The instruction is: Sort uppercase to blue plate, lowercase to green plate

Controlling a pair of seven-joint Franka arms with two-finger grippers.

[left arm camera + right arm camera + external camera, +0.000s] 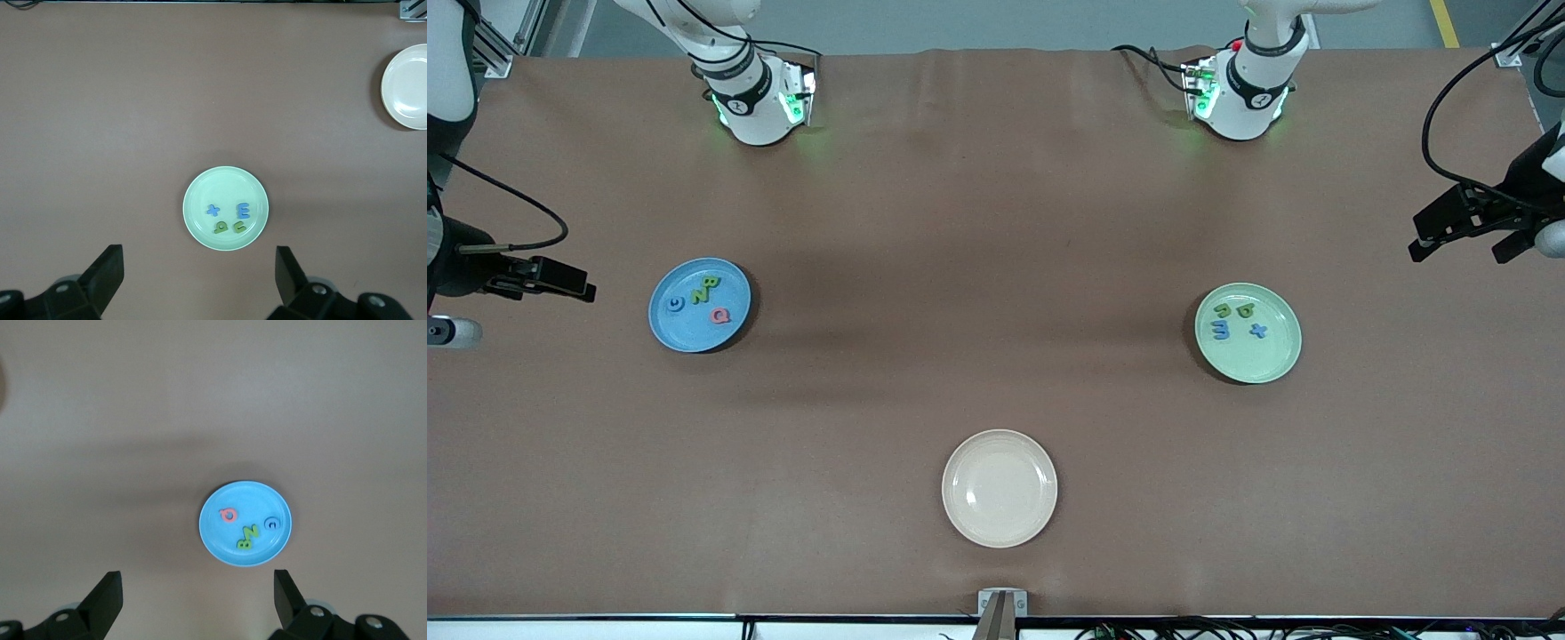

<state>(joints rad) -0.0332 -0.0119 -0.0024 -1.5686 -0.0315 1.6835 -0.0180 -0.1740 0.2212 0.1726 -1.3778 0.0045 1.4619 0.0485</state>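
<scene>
Hanging spread-jawed and empty at the frame's edges, the left gripper (1463, 233) and right gripper (560, 280) are idling, since the letters (704, 298) are lying in the blue plate (671, 331) at middle left and in the green plate (1272, 360) at middle right.

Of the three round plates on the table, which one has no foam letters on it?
The cream plate, nearest the front camera. The blue plate and the pale green plate each hold four small foam pieces.

The blue plate (694, 333) holds four letters (710, 291). The green plate (1267, 356) holds three letters (1234, 320) and a plus sign. All lie flat.
</scene>
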